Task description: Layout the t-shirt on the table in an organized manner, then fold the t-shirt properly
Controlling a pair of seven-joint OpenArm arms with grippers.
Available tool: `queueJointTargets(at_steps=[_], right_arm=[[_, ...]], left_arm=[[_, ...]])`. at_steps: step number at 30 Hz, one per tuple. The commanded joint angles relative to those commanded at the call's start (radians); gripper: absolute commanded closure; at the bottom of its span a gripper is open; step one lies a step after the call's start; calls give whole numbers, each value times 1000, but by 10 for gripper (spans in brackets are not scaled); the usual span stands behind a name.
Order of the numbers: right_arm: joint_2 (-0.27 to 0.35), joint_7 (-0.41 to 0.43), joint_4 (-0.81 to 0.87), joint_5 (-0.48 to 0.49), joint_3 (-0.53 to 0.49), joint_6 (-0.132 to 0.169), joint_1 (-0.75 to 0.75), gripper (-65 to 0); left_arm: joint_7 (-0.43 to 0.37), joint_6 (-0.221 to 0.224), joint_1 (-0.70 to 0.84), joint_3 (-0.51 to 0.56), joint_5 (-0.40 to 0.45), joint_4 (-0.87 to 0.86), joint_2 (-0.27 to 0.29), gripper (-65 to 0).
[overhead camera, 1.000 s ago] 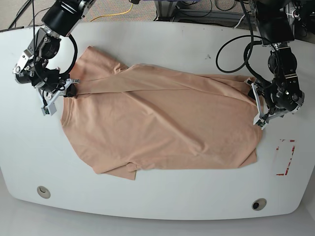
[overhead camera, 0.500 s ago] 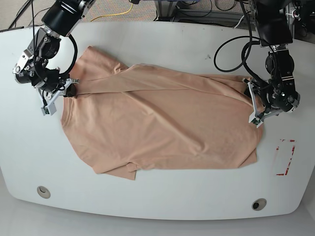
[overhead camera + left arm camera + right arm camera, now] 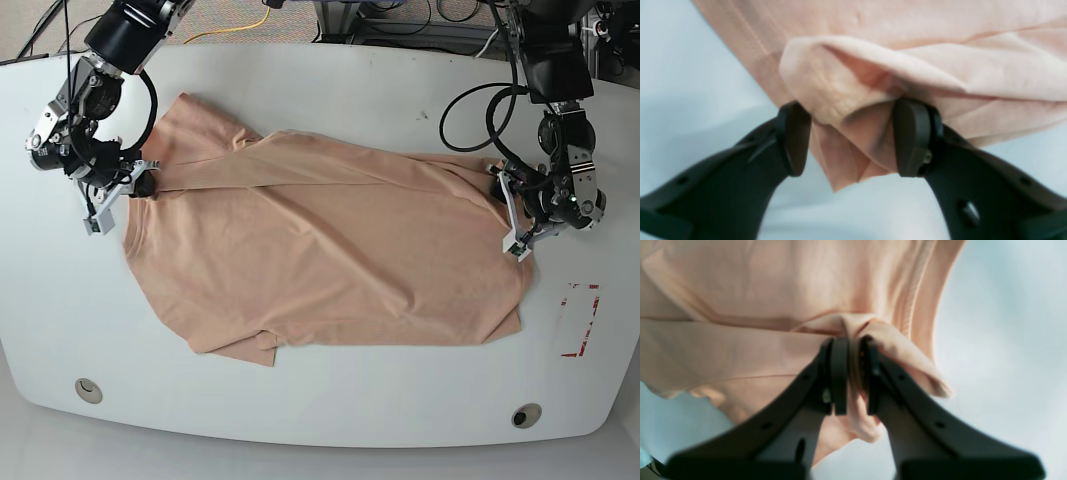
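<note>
The peach t-shirt (image 3: 330, 260) lies spread and wrinkled across the white table (image 3: 330, 90), with one fold running along its upper half. My right gripper (image 3: 140, 185) sits at the shirt's left edge. In the right wrist view, that right gripper (image 3: 853, 350) is shut on a pinched bunch of the t-shirt (image 3: 740, 350). My left gripper (image 3: 510, 215) is at the shirt's right edge. Seen from the left wrist, the left gripper (image 3: 851, 133) stands open with a rolled fold of the t-shirt (image 3: 846, 86) between its fingers.
A red-tape rectangle (image 3: 580, 320) marks the table right of the shirt. Two round grommet holes (image 3: 88, 389) (image 3: 525, 415) sit near the front edge. Cables and both arms' bases crowd the far edge.
The left gripper has shifted a little leftward and slightly toward the front, onto the shirt's right edge. The right gripper and the shirt's shape look unchanged.
</note>
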Motion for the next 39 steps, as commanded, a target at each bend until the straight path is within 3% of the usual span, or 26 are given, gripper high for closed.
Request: queueJointTargets(at_steps=[4, 11, 17, 26, 39], right_arm=[[0, 0, 0, 0, 2, 0, 0, -81], [0, 0, 0, 0, 2, 0, 0, -81], [0, 0, 0, 0, 0, 0, 0, -81], [0, 0, 0, 0, 2, 0, 0, -81], [-2, 0, 0, 2, 2, 0, 0, -81]], left_arm=[[0, 0, -2, 0, 0, 0, 0, -140], [2, 0, -2, 0, 0, 2, 0, -125], [0, 0, -2, -3, 0, 51, 0, -19], [9, 0, -20, -3, 5, 161, 0, -17], [28, 0, -163, -5, 5, 37, -5, -18]])
